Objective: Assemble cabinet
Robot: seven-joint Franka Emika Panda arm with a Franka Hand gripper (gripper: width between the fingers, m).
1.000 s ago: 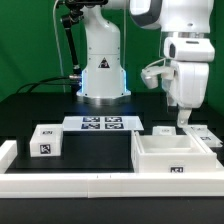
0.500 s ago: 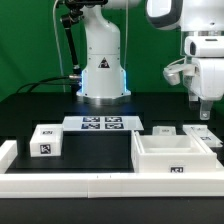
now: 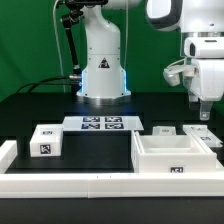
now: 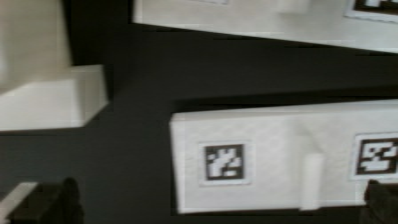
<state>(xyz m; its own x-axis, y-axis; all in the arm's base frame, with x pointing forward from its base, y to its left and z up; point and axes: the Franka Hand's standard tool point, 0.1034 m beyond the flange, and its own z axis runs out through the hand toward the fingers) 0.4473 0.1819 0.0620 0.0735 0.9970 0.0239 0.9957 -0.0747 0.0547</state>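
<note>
The drawer block [image 3: 200, 132] that the coming move seemed to turn on lay flat on the table [image 3: 90, 150] at the exterior view's far right, behind the back corner of the open-topped shell [image 3: 155, 166] and apart from it. In the wrist view it showed as a white slab bearing two square tags with a raised rib between them. Its long axis ran roughly along the line joining the two fingers rather than across it. The gripper [image 3: 203, 116] hung straight above this block, clear of it and holding nothing, with its fingers spread wide at either side of the wrist view. The slab sat off-centre beneath them, reaching under one finger and stopping short of the other, so a shift along that axis or a turn of the wrist would likely be needed before a clean pinch. A second block [image 3: 162, 130] lay just beyond the shell's back wall, and a third block [image 3: 44, 140] sat well apart at the exterior view's left. The marker board [image 3: 100, 124] lay between them, nearer the arm's base.
</note>
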